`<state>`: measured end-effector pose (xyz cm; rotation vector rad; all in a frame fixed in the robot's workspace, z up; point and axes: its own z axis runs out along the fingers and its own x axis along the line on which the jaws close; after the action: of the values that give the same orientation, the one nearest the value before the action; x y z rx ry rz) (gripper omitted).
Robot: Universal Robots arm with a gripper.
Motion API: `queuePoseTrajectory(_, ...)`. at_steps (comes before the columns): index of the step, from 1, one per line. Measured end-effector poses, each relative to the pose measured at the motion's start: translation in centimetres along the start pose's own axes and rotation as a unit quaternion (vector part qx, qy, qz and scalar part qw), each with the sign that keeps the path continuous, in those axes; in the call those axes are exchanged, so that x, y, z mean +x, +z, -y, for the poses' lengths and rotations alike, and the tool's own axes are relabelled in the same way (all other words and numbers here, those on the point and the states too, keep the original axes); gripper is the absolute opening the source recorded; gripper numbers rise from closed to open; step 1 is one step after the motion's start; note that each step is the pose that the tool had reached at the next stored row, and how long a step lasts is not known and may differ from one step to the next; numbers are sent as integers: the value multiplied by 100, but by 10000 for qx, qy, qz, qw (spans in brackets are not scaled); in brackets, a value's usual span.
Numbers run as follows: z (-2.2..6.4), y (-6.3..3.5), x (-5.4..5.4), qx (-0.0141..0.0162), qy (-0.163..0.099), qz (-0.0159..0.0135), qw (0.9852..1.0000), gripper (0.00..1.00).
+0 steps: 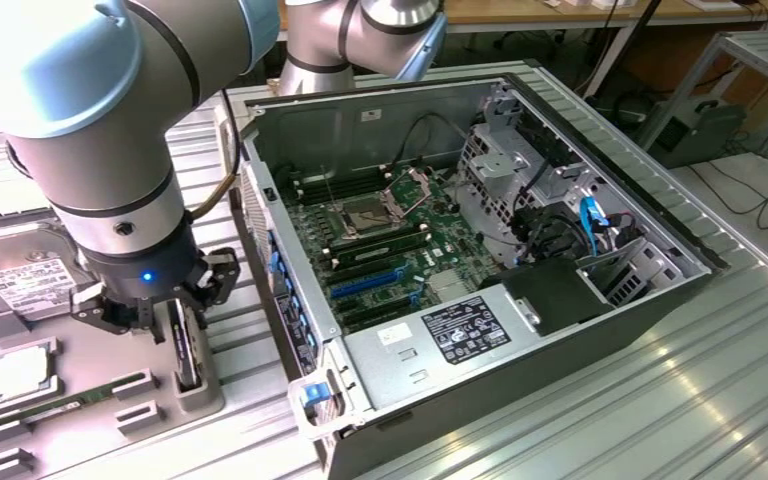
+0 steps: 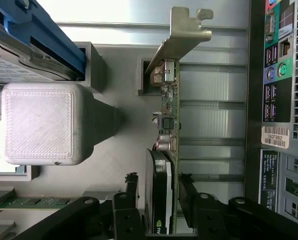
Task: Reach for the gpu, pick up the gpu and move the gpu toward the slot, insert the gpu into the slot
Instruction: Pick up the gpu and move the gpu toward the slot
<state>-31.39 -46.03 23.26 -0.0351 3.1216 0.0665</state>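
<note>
The gpu (image 1: 188,358) stands on edge in a slot of the grey holder tray (image 1: 204,400), at the exterior view's left of the open computer case. In the wrist view the gpu (image 2: 167,130) is a thin dark card with its silver bracket (image 2: 181,35) at the far end. My gripper (image 1: 175,318) is down over the card's near end, one black finger on each side. In the wrist view my gripper (image 2: 158,200) straddles the card, and a narrow gap shows between each of the fingers (image 2: 132,197) and the card. The blue slot (image 1: 364,284) lies on the motherboard inside the case.
The open case (image 1: 651,215) fills the middle and the exterior view's right; its rear port panel (image 2: 278,100) is close beside the card. The holder tray also carries a silver hard drive (image 1: 24,275), a processor chip (image 1: 17,372) and a green memory stick (image 1: 57,405). A grey block (image 2: 44,122) rises beside the card.
</note>
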Motion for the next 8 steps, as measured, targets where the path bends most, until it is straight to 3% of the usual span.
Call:
queuePoseTrajectory(4, 0, 0, 0, 0, 0, 0, 10000, 41)
queuePoseTrajectory(6, 0, 0, 0, 0, 0, 0, 10000, 28)
queuePoseTrajectory(8, 0, 0, 0, 0, 0, 0, 10000, 28)
